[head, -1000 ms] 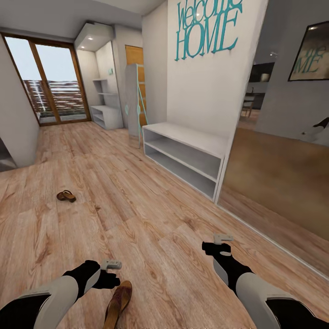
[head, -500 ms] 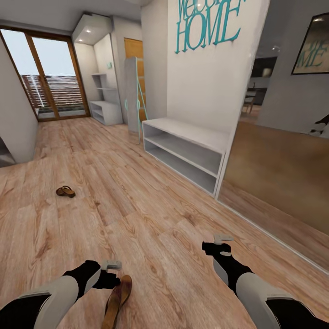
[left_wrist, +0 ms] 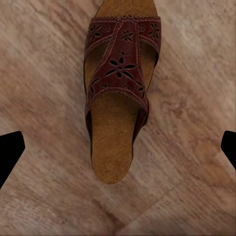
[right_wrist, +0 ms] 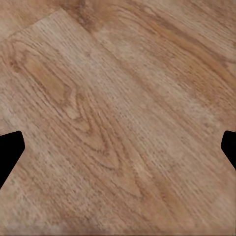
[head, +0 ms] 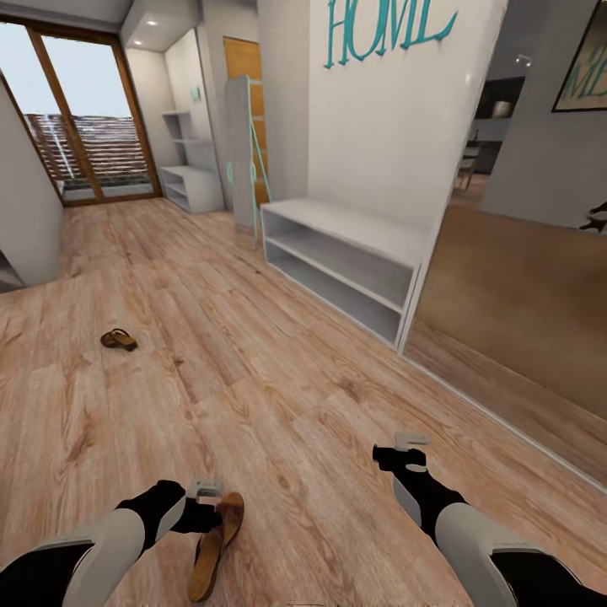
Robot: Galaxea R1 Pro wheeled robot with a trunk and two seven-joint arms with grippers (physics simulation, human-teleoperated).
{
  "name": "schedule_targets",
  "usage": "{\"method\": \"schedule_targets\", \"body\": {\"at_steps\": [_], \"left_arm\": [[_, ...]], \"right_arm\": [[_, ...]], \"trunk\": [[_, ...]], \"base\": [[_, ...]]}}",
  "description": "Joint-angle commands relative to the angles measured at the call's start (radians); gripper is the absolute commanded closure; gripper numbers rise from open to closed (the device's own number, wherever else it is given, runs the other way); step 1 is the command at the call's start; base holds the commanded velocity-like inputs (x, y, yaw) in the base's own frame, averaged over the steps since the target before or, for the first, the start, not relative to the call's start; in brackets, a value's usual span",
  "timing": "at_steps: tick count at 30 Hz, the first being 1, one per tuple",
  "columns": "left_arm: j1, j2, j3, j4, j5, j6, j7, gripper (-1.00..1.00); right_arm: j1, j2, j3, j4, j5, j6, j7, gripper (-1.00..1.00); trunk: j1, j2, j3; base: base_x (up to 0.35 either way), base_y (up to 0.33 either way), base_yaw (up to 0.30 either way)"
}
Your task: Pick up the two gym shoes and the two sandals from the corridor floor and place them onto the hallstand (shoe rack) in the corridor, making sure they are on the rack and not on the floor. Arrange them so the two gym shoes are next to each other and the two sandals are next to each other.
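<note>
Closest in, the near sandal (head: 216, 545) lies flat on the floor (head: 278, 396) just beside the left gripper (head: 205, 487), its toe end touching or nearly under the fingers. From the left wrist it (left_wrist: 118, 98) sits centred below the gripper, whose finger tips (left_wrist: 11, 150) show spread wide at both edges of that view, so the gripper is released and holds nothing. The right gripper (head: 410, 439) hovers over bare planks; its tips (right_wrist: 10, 152) are likewise spread, grasping nothing.

Over the last second the whole head view has tipped downward: the wall lettering has slid up partly out of frame and more of the near sandal has come into sight, so it is the camera that moved, not the shoes. Both arms have kept their pose. I judge this as lining up for the first pick, with the left arm ready to descend on the sandal.

Farther out, the second sandal (head: 119, 339) lies well apart to the left. Beyond, the rack (head: 354, 239) stands against the wall, top and both shelves bare.

Count: two sandals, both on the floor; one rack; no gym shoes to be seen from here. Nothing is placed yet.
</note>
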Motion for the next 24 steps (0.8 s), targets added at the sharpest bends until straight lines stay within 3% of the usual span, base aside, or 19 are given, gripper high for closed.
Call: {"method": "schedule_targets", "body": {"at_steps": [1,12,24], "left_arm": [[0.000,0.000,0.000,0.000,0.000,0.000,0.000,-1.00],[0.000,0.000,0.000,-0.001,0.000,0.000,0.000,-1.00],[0.000,0.000,0.000,-0.001,0.000,0.000,0.000,-1.00]], "right_arm": [[0.000,0.000,0.000,0.000,0.000,-0.001,0.000,-1.00],[0.000,0.000,0.001,-0.002,0.005,-0.010,0.000,-1.00],[-0.001,0.002,0.012,-0.012,0.047,-0.084,0.000,-1.00]], "trunk": [[0.000,0.000,-0.004],[0.001,-0.001,-0.008],[0.001,-0.001,-0.008]], "base": [[0.000,0.000,0.000],[0.000,0.000,0.000],[0.000,0.000,0.000]]}}
